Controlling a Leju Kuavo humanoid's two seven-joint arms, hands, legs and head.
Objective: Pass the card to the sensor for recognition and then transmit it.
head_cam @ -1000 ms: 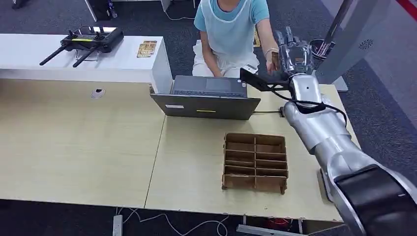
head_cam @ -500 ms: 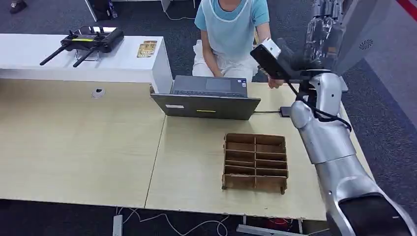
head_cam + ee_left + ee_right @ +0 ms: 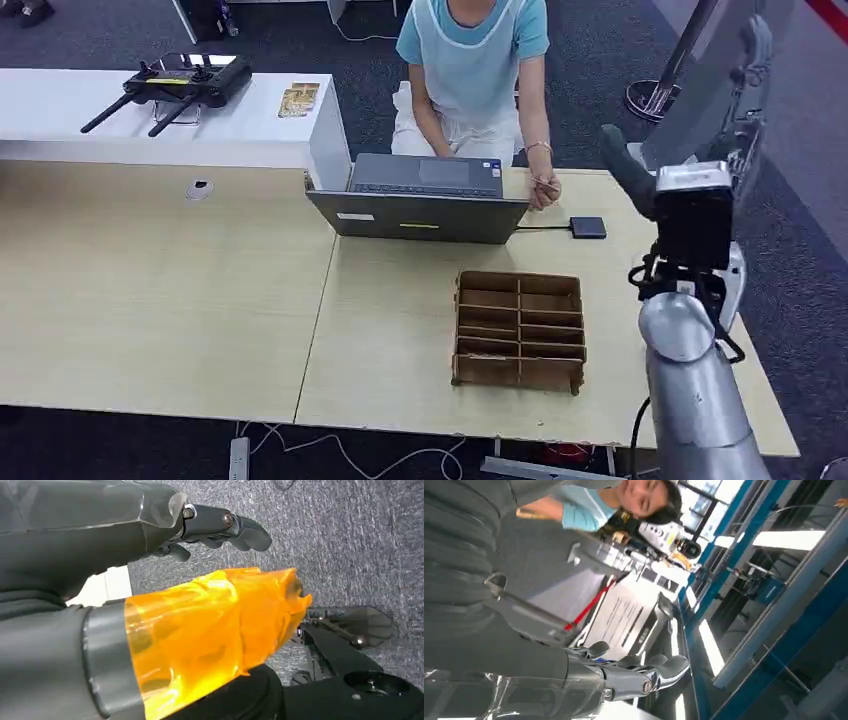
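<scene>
My right hand is raised high at the table's far right, above its wrist camera box. In the right wrist view the hand has its fingers stretched out with nothing in them. A small black sensor lies on the table beside the laptop, joined to it by a cable. The person's hand rests on the table just left of the sensor and pinches something small; I cannot tell if it is the card. My left hand hangs over grey carpet, fingers apart and empty, thumb wrapped in orange film.
A brown cardboard divider tray sits in front of the laptop. A person in light blue sits behind the table. On the white counter at the back left lie a black remote controller and a small packet. A grey panel stands at the right.
My right arm has swung up and to the right, away from the person's hand. The person's hand has dropped to the table beside the sensor. The sensor, partly hidden before, now shows fully.
</scene>
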